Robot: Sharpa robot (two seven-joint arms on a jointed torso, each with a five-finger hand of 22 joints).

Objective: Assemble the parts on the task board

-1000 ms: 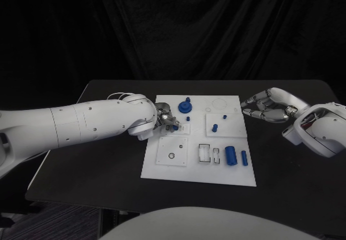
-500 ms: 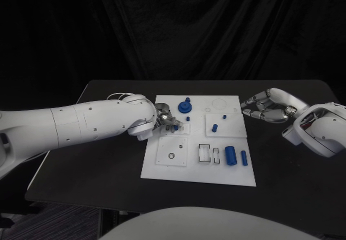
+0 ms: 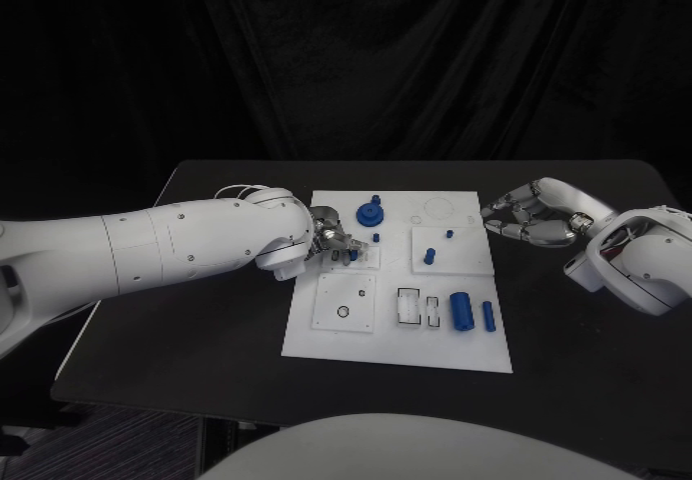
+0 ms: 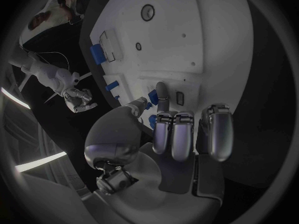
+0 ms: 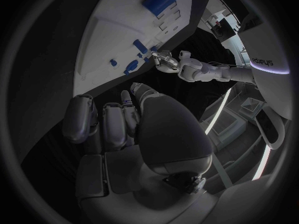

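The white task board lies in the middle of the black table. My left hand reaches over the board's left side and pinches a small blue peg between thumb and a finger, at a small square plate there. In the left wrist view the same hand has its fingertips raised over the board by that blue peg. My right hand hovers off the board's right edge, fingers curled in and holding nothing; the right wrist view shows it curled too.
A blue gear with a knob stands at the board's far side, with small blue pegs on a square plate to its right. A thick blue cylinder and a thin one lie at the near right.
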